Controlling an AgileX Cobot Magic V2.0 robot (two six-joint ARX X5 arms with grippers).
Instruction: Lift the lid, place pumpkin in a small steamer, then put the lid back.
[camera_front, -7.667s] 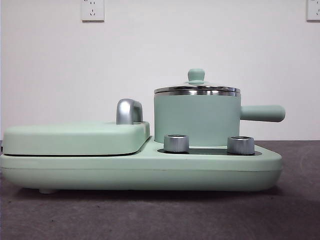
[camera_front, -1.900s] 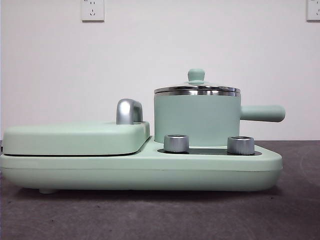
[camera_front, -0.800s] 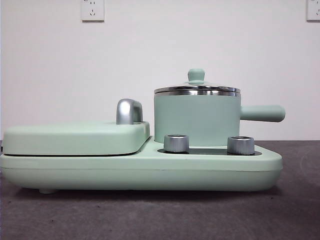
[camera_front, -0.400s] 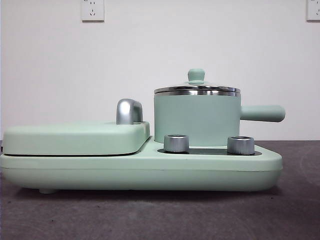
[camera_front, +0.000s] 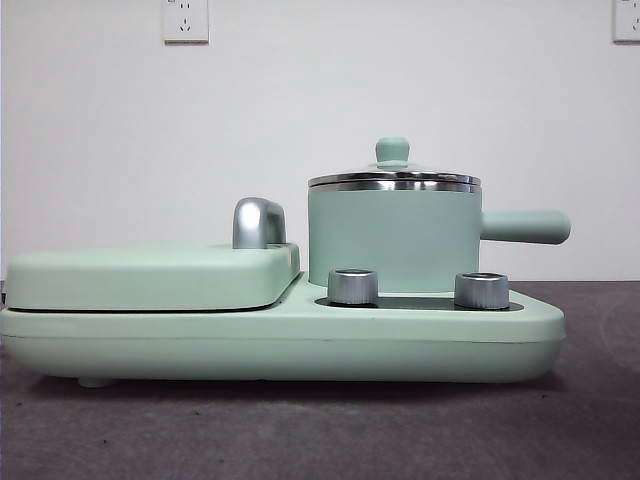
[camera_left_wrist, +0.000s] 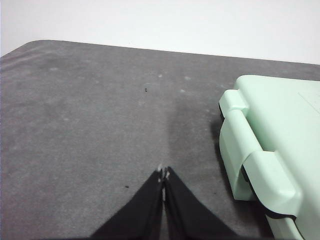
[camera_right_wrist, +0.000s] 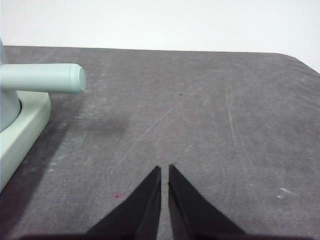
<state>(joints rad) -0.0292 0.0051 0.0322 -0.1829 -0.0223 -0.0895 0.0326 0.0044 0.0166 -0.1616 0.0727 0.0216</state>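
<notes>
Plain white wall behind, evenly lit, no shadows of note. Two white power sockets high on it: one upper left, one cut by the right edge. Dark grey matte surface, faintly scuffed and scratched, with rounded corners.

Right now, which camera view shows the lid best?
The front view shows the lid best: it sits closed on the steamer, with its steel rim and green knob seen from the side. The left wrist view shows none of it. The right wrist view shows only the steamer's handle, not the lid.
</notes>
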